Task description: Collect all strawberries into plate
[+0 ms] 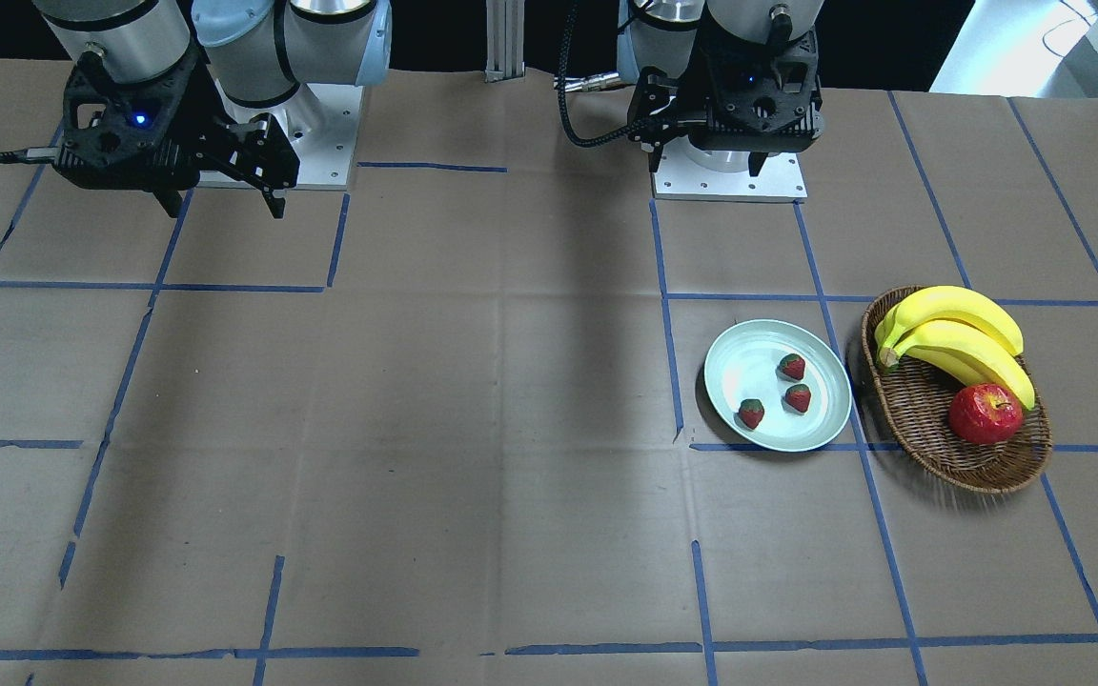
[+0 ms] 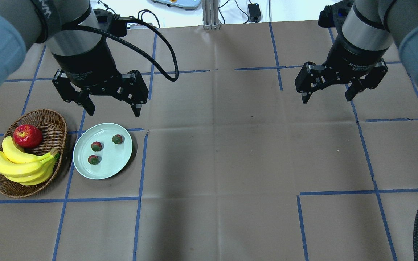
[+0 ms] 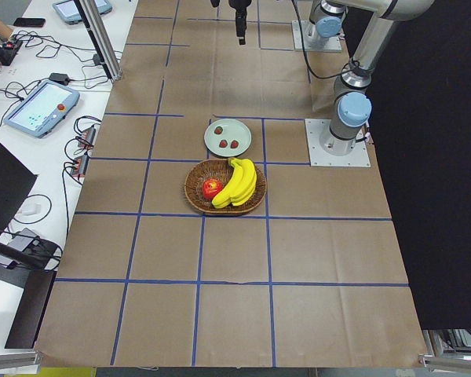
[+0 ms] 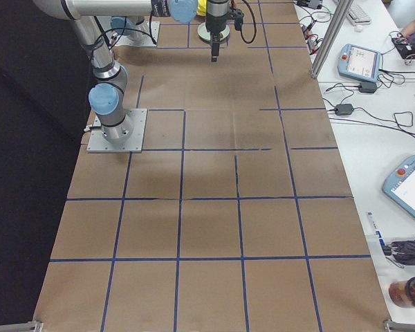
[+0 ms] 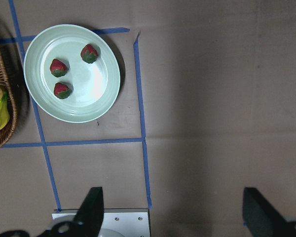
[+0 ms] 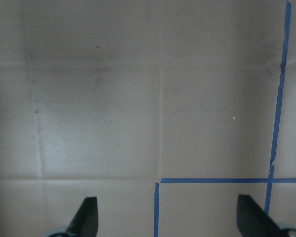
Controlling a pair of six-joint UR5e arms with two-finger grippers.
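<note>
Three small red strawberries [image 1: 792,366] [image 1: 799,397] [image 1: 751,413] lie apart inside the pale mint-green plate [image 1: 749,357]. They also show in the overhead view [image 2: 117,139] [image 2: 96,146] [image 2: 93,159] on the plate [image 2: 114,165] and in the left wrist view [image 5: 90,53] [image 5: 58,67] [image 5: 62,90]. My left gripper [image 2: 114,110] is open and empty, raised high near its base, away from the plate [image 5: 96,94]. My right gripper [image 2: 327,98] is open and empty, raised over bare table on the other side.
An oval wicker basket [image 2: 51,119] stands beside the plate, holding a red apple [image 2: 27,135] and a bunch of bananas [image 2: 24,166]. The table is brown paper with blue tape lines. The arms' base plates [image 1: 725,181] sit at the robot's edge.
</note>
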